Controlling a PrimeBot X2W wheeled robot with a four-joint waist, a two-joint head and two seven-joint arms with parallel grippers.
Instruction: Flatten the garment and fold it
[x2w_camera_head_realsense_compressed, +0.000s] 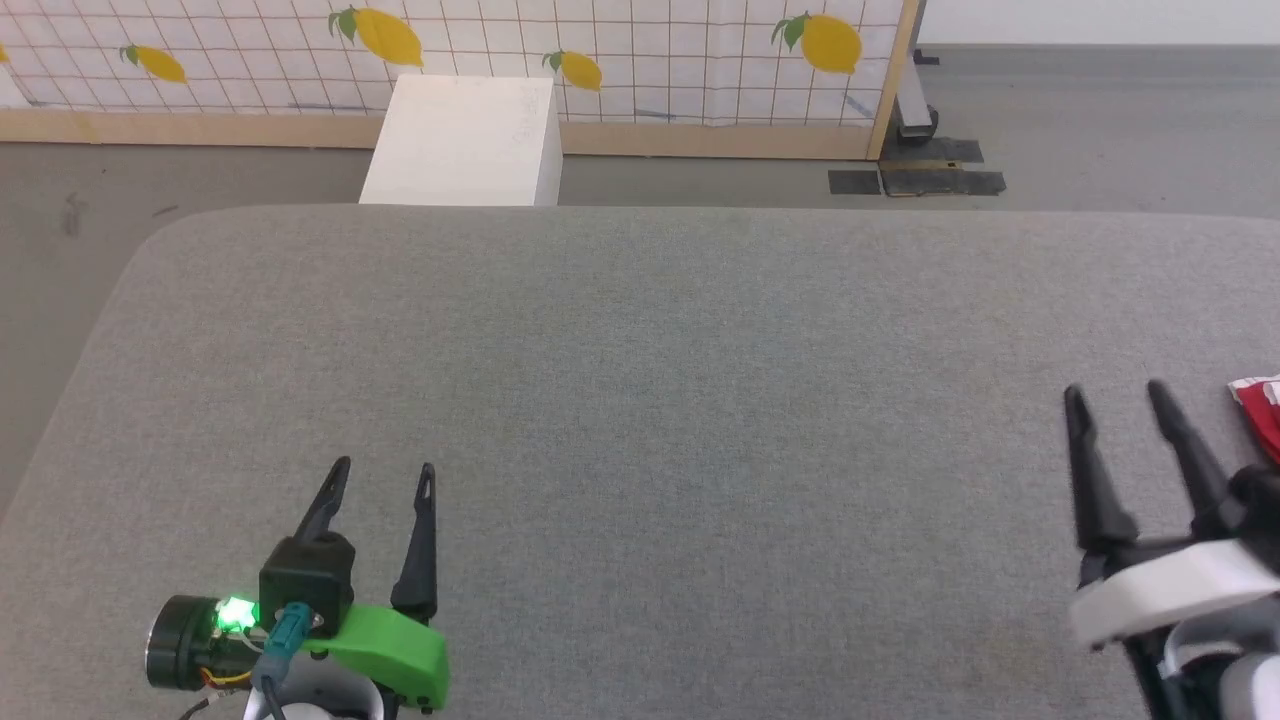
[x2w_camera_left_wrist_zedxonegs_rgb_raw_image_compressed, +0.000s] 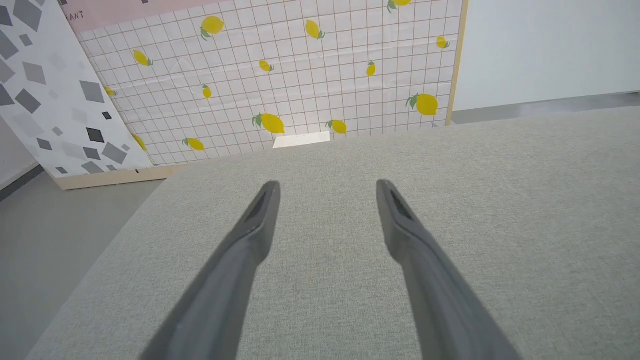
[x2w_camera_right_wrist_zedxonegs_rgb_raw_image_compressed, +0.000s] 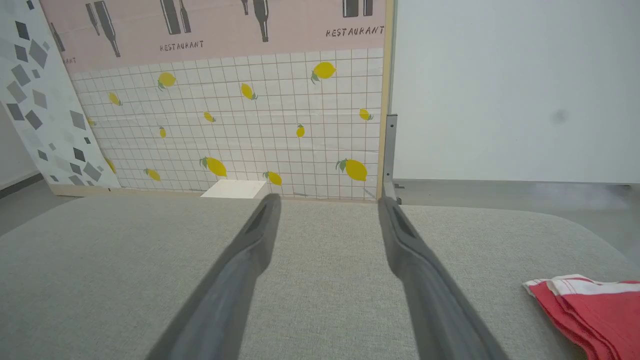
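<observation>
Fingers stand wide and empty on my left gripper (x2w_camera_head_realsense_compressed: 385, 465), well apart from the garment (x2w_camera_head_realsense_compressed: 1262, 410), and my right gripper (x2w_camera_head_realsense_compressed: 1115, 389), near it, seemingly drawing back.

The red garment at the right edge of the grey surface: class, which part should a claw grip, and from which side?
Probably best: grip the white-trimmed corner of the garment, the part nearest the open right claw. Come from the robot's left, low over the grey surface: that corner points toward the claw and lies low, and the rest runs out of view.
</observation>
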